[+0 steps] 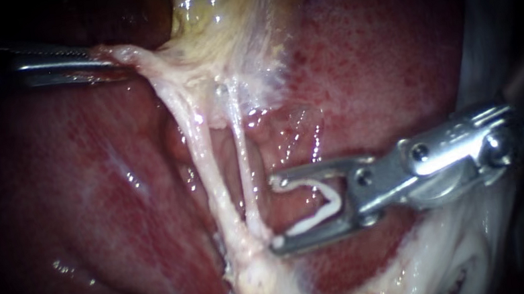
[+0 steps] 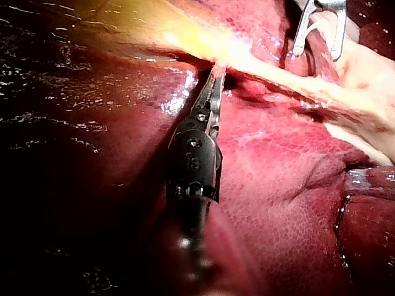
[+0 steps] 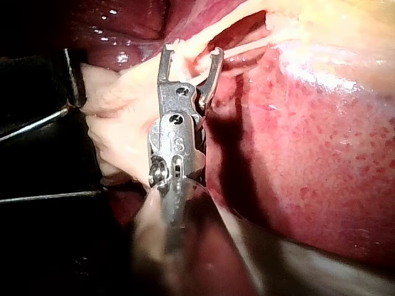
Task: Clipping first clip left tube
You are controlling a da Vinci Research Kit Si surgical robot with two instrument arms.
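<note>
White clip [image 1: 333, 200] is sitting unfired, held between my right instrument's [image 1: 276, 214] wide-spread jaws at four o'clock — not yet straddling the left tube [image 1: 204, 161] near centre. My left instrument [image 1: 95, 59] is clenching pale tissue [image 1: 136, 55] at ten o'clock, tensioning it.

My left instrument [image 1: 103, 58] enters from the upper left of the frame, its shaft nearly level and its jaws closed together on pale tissue [image 1: 131, 55]. My right instrument [image 1: 275, 214] reaches in from the right edge, pointing left. Its jaws are spread wide, both touching a white clip [image 1: 332, 206] seated between them.
</note>
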